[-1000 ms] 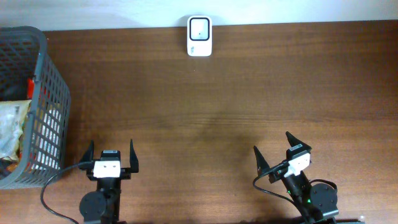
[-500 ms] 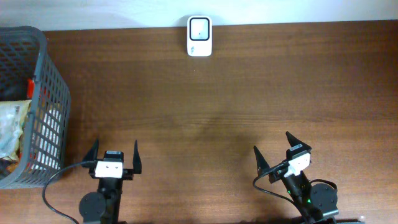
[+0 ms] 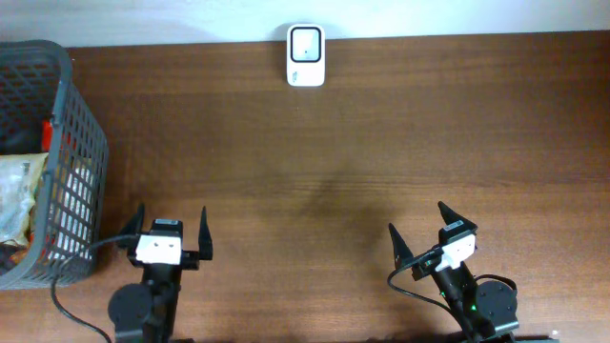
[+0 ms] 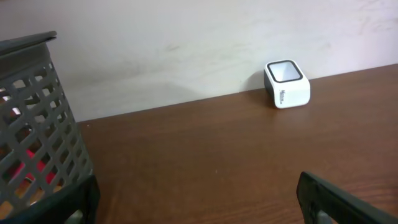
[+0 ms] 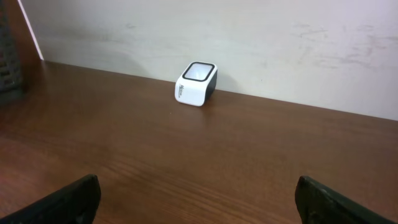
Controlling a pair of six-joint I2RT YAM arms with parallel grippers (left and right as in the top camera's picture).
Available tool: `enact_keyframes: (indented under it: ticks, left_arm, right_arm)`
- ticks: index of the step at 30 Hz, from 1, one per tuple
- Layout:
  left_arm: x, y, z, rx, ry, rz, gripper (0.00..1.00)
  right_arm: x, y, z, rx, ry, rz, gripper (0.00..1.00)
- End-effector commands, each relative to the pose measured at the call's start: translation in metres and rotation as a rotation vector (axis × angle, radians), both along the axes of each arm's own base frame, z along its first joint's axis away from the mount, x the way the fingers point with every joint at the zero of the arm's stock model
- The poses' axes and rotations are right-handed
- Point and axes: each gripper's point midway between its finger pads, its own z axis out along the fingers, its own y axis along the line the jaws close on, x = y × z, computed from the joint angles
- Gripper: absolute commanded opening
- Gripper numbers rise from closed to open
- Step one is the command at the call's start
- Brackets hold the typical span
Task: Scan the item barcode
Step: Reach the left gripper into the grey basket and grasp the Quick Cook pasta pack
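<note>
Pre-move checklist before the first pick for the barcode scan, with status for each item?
1. Left gripper open and empty: ok.
2. Right gripper open and empty: ok.
3. Scanner upright at the far table edge, window uncovered: ok.
4. Item to pick: ok, a packet lies in the basket, beside the left gripper.
5. Packet's barcode side facing up: cannot tell, the mesh hides most of it.
6. Way from the basket to the scanner free: ok, nothing lies on the table between them.
</note>
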Motion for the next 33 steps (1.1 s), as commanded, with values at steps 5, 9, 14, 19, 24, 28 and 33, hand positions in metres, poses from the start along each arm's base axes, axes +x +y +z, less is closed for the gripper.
enact_keyframes:
  ticks: [5,9,14,19,24,28,33]
  left_arm:
    - [0.014,-0.006,0.024,-0.020,0.051,-0.038,0.99]
    - [0.018,-0.009,0.040,-0.025,0.080,-0.061,0.99]
    - [0.019,-0.013,0.049,-0.028,0.088,-0.081,0.99]
    - [0.025,-0.023,0.065,-0.037,0.100,-0.143,0.99]
    - [0.042,-0.026,0.070,-0.062,0.241,-0.166,0.99]
    - [0.045,-0.028,0.079,-0.069,0.262,-0.180,0.99]
    - [0.043,-0.039,0.080,-0.082,0.260,-0.241,0.99]
  right_arm:
    - [-0.001,0.001,-0.003,0.006,0.006,0.006,0.99]
    - [-0.001,0.001,-0.003,0.006,0.006,0.006,0.99]
    - [-0.001,0.001,-0.003,0.006,0.006,0.006,0.99]
    - [-0.001,0.001,-0.003,0.006,0.006,0.006,0.99]
    - [-0.001,0.001,-0.003,0.006,0.006,0.006,0.99]
    - [-0.001,0.001,-0.003,0.006,0.006,0.006,0.99]
    - [-0.001,0.001,-0.003,0.006,0.006,0.006,0.99]
